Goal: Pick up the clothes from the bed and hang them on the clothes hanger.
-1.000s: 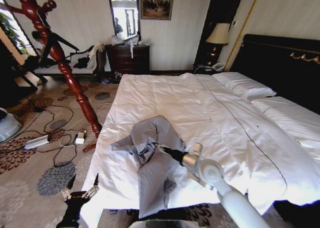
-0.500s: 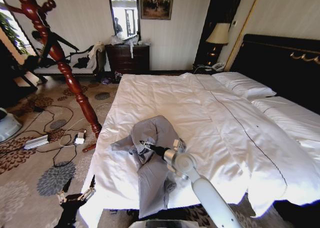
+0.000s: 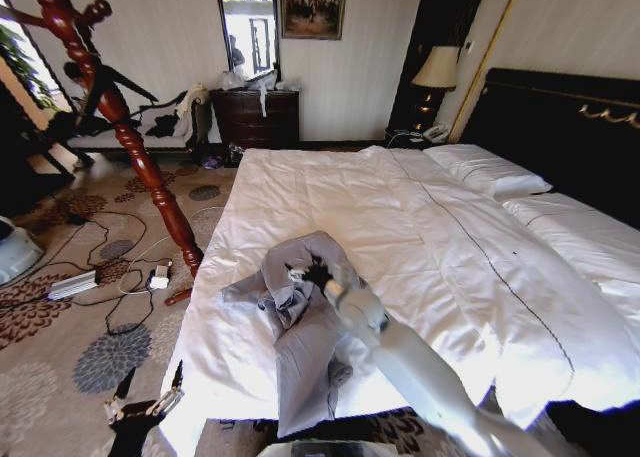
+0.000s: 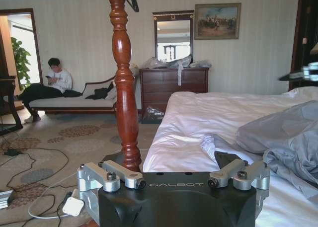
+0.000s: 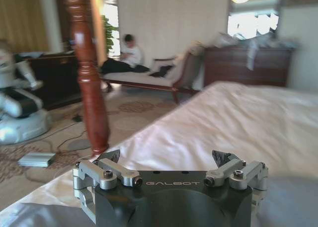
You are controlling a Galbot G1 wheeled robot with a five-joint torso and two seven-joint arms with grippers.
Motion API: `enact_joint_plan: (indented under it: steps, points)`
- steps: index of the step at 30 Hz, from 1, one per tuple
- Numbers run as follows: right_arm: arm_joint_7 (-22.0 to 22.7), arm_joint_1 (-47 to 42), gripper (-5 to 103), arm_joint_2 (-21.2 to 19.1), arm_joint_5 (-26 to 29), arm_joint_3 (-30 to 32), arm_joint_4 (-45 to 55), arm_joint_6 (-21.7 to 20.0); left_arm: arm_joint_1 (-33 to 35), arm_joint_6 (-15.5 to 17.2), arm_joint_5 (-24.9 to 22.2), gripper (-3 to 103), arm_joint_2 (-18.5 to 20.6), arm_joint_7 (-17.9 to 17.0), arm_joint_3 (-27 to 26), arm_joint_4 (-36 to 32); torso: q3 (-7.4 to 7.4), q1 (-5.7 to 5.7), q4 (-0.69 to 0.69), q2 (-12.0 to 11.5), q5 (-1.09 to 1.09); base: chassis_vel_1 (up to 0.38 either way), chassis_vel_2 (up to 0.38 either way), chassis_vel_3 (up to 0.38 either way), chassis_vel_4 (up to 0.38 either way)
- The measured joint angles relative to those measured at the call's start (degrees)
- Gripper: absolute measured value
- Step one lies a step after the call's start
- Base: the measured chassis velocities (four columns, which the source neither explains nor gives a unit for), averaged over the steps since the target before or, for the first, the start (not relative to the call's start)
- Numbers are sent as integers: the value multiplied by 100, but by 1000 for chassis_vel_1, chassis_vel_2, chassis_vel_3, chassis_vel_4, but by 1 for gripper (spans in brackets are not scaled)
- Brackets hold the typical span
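Note:
The grey clothes lie crumpled on the near left part of the white bed. My right gripper hovers open just over the upper bunch of the cloth, nothing between its fingers; the right wrist view shows the gripper open with grey cloth right beneath it. My left gripper hangs open low beside the bed's near left corner, in its own wrist view level with the clothes. A slim black clothes hanger hangs on the wooden stand.
A red-brown turned wooden stand rises from the carpet left of the bed. Cables and a power strip lie on the floor. A dark dresser and a sofa line the far wall; a white machine stands left.
My right arm has reached forward and left across the clothes, its gripper now over their upper bunch. My left gripper has sunk slightly lower and leftward.

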Motion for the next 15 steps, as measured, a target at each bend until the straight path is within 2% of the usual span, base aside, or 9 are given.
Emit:
enact_joint_plan:
  steps: [1, 3, 6, 9, 11, 12, 15]
  points:
    - [-78, 172, 100, 37, -101, -289, -112, 11, 0, -14, 7, 100, -1, 1, 4, 12, 0, 0, -2, 0, 1, 0, 0, 0, 0]
    - [-124, 279, 100, 71, -174, -465, -190, 28, -1, -23, 8, 100, -2, -1, 3, 24, 1, 0, -2, -1, 1, 0, 0, 0, 0]
    - [-215, 508, 100, 381, -348, -1006, -570, 57, -20, -34, 2, 100, -2, -1, 4, 60, 0, 0, -1, 0, 1, 0, 0, 0, 0]
    - [-217, 562, 100, 576, -478, -1208, -907, 26, -39, -34, -1, 100, -4, -2, 12, 88, 0, 0, 0, 0, 1, 0, 0, 0, 0]
    - [-32, 585, 100, 703, -552, -1276, -1209, -264, -53, -34, 2, 100, -8, -2, 21, 96, 0, 0, -1, 0, 1, 0, 0, 0, 0]
    - [-32, 585, 100, 703, -552, -1276, -1209, -264, -53, -34, 2, 100, -8, -2, 21, 96, 0, 0, -1, 0, 1, 0, 0, 0, 0]
    - [429, 681, 100, 760, -421, -1318, -1475, -807, -80, -34, -16, 100, -4, -2, 29, 126, 0, 0, -2, 0, 1, 0, 0, 0, 0]
